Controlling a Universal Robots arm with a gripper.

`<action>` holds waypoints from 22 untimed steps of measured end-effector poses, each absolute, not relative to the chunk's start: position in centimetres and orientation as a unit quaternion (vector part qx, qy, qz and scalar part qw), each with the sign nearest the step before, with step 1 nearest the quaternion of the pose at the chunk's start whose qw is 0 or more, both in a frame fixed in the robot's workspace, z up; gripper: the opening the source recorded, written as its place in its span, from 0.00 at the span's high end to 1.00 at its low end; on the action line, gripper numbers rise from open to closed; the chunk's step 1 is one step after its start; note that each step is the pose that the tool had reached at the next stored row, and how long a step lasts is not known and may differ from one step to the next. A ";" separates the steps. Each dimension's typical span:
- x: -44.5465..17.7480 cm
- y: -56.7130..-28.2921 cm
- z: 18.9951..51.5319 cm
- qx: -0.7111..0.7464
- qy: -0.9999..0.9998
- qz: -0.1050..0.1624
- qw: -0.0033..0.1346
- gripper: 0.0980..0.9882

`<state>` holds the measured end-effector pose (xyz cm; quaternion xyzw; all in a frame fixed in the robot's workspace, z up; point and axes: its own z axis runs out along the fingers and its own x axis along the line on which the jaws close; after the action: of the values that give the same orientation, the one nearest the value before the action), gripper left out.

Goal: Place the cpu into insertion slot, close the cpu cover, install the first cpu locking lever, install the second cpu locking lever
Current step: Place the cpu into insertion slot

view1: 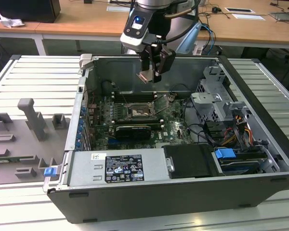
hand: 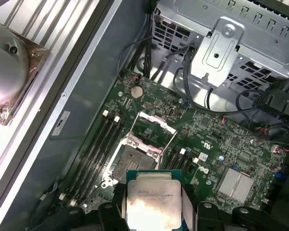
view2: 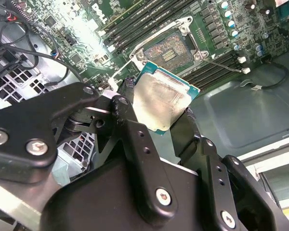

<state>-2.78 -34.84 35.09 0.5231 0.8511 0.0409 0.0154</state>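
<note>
1. Silvery-tan flat square cpu (view2: 161,103) clamped between fingers of black pincer (view2: 158,118).
2. Square dark metal-rimmed insertion slot (hand: 135,161) lies below pincer, uncovered, apart from cpu.
3. Silver hinged cpu cover (hand: 153,126) stands raised.

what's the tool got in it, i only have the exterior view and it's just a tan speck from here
Observer: In the second wrist view the tool is shut on the cpu, gripping two opposite edges, with the silvery face showing.
Operator: is the socket free
Observer: Yes. The first wrist view shows the insertion slot empty, its contact field bare.
Operator: and the cover
Observer: The cpu cover is swung open at one side of the slot, so its window is not over the socket.
</note>
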 end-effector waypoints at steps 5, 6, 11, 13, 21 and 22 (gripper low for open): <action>-2.8 -34.8 35.1 0.530 0.847 0.041 0.016 0.50; -2.8 -34.8 35.1 0.531 0.847 0.041 0.016 0.50; -2.8 -34.8 35.1 0.537 0.843 0.041 0.016 0.50; -2.8 -34.8 35.1 0.539 0.841 0.041 0.016 0.50; -2.8 -34.8 35.1 0.547 0.836 0.040 0.017 0.50; -2.8 -34.8 35.1 0.547 0.836 0.040 0.017 0.50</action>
<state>-2.78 -34.84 35.08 0.5472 0.8359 0.0400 0.0169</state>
